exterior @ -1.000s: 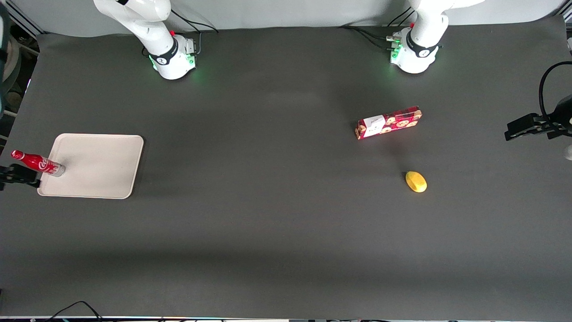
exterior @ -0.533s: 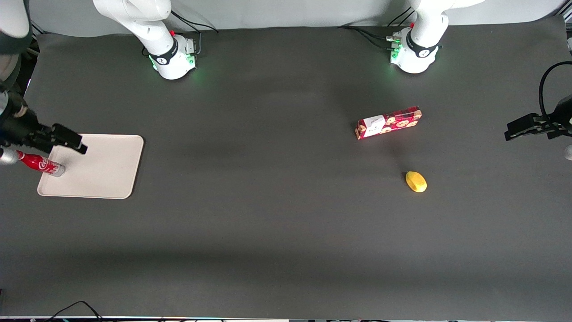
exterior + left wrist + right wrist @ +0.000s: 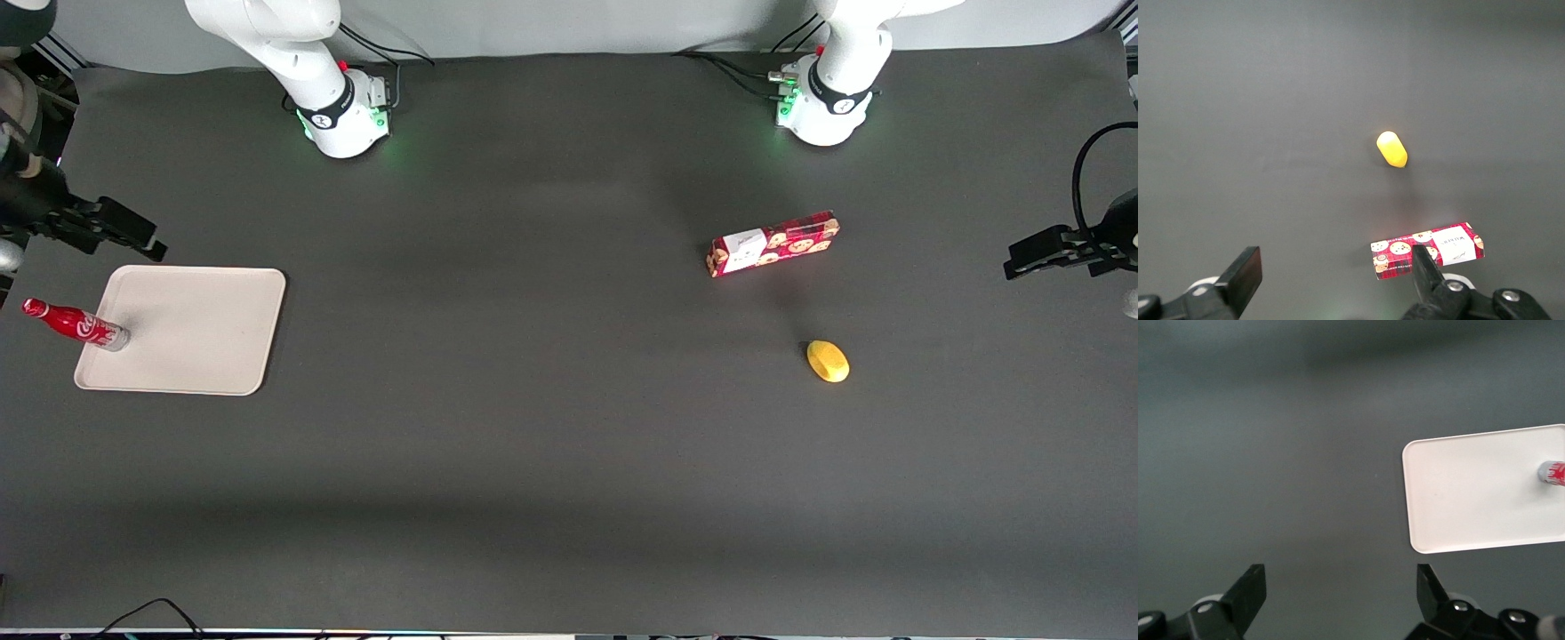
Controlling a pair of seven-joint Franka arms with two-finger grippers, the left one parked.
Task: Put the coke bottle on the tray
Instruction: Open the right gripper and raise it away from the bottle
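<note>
The coke bottle, red with white script and a clear base, stands on the beige tray at the rim toward the working arm's end of the table. My right gripper hangs open and empty above the table, farther from the front camera than the tray and well apart from the bottle. The right wrist view shows the tray with the bottle's base on it, and the gripper with both black fingers spread wide over bare mat.
A red cookie box and a small yellow fruit lie on the dark mat toward the parked arm's end. The two arm bases stand at the table's back edge.
The gripper has let go of the bottle and drawn up and away from the front camera, past the tray's edge. The bottle stays standing on the tray.
</note>
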